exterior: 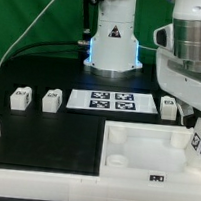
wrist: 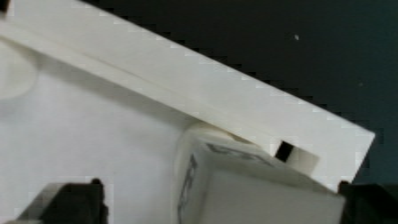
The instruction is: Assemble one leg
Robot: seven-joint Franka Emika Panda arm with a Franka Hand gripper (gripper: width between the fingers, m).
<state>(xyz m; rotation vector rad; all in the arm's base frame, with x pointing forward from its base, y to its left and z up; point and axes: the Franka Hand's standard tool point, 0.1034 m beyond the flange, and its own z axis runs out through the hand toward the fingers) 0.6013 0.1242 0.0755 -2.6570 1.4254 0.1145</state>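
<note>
Resting against the tray (wrist: 160, 75) wall, the leg (wrist: 240, 180) sits between the fingers (wrist: 68, 202), spread wide and gripping nothing.

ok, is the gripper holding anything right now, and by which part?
Nothing gripped, it seems. The gripper straddles a leg at the tray rim, fingers wide, a gap showing on one side.

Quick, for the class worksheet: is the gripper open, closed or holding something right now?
Gripper: open, with the jaws spread wide on either side of a leg and not clamped on it.
</note>
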